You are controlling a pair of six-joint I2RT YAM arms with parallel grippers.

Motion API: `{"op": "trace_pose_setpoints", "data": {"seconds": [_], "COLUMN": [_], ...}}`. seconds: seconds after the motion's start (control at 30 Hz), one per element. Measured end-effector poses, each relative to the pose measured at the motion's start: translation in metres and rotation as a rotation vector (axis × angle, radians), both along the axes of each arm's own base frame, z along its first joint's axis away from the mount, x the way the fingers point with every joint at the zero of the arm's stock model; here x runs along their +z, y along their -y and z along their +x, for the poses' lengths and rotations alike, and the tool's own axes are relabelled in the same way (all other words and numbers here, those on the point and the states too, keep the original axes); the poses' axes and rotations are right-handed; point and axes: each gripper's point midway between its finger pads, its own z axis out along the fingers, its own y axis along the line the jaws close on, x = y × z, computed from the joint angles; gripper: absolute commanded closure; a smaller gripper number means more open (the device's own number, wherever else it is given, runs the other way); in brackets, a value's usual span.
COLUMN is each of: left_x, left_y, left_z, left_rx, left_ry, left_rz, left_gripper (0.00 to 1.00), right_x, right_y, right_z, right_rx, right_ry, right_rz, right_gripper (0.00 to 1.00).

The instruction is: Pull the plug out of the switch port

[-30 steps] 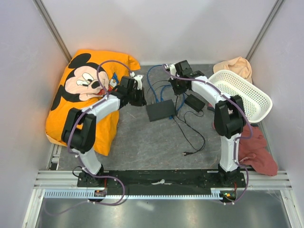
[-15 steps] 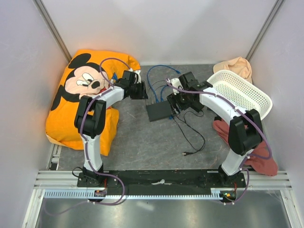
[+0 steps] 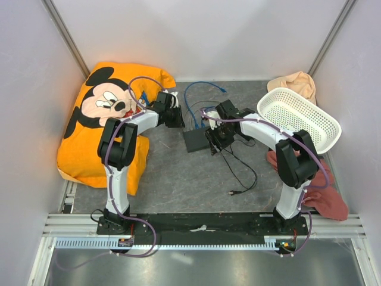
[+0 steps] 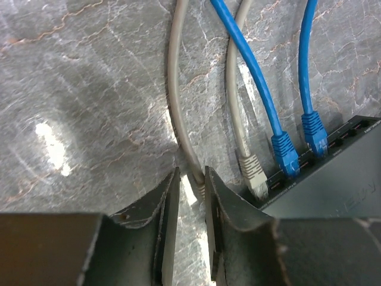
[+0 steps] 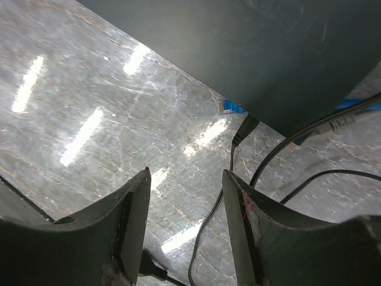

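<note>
The black switch (image 3: 195, 140) lies mid-table with its port row along the far edge (image 4: 309, 173). Two blue plugs (image 4: 284, 156) and a grey plug (image 4: 253, 173) sit in ports. A second grey cable (image 4: 172, 89) runs down to my left gripper (image 4: 191, 170), and its plug end lies between the fingertips against the right finger (image 4: 217, 190). A gap shows on the other side; its port is hidden. In the top view the left gripper (image 3: 177, 118) is at the switch's far-left corner. My right gripper (image 5: 186, 179) stands open at the switch's near-right corner (image 3: 212, 143), over bare table.
Black cords (image 5: 280, 149) trail beside the right gripper and end in a loose plug (image 3: 235, 192). An orange Mickey Mouse cloth (image 3: 101, 107) lies left. A white basket (image 3: 297, 116), a beige cloth (image 3: 294, 80) and a red cloth (image 3: 324, 193) are at the right.
The right arm swung from behind the switch to its near-right corner and its jaws opened. The left gripper shifted toward the port row and its jaws widened slightly.
</note>
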Motion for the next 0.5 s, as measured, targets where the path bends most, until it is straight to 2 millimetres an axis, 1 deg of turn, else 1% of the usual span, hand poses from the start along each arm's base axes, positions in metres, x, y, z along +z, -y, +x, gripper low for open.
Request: {"op": "trace_pose_setpoints", "data": {"seconds": [0.1, 0.13, 0.2, 0.3, 0.4, 0.5], "left_x": [0.000, 0.000, -0.001, -0.002, -0.003, -0.003], "left_y": [0.002, 0.003, 0.005, 0.009, 0.010, 0.006], "left_z": [0.000, 0.000, 0.001, 0.001, 0.000, -0.004], "left_rx": [-0.005, -0.006, -0.010, -0.014, -0.011, -0.003], "left_ry": [0.005, 0.005, 0.010, 0.017, 0.025, 0.034], "left_rz": [-0.001, -0.001, -0.002, 0.000, 0.013, 0.015], "left_gripper": [0.73, 0.79, 0.98, 0.98, 0.98, 0.98], "right_x": [-0.015, -0.019, -0.027, -0.037, -0.046, -0.049], "right_y": [0.004, 0.006, 0.011, 0.018, 0.021, 0.024], "right_z": [-0.002, -0.001, 0.003, 0.013, 0.029, 0.042], "right_rx": [-0.009, -0.014, -0.024, -0.041, -0.046, -0.044], "right_ry": [-0.026, -0.026, -0.020, 0.000, 0.025, 0.034], "right_rz": [-0.034, -0.050, -0.082, -0.146, -0.198, -0.252], "right_gripper": [0.41, 0.41, 0.43, 0.44, 0.45, 0.45]}}
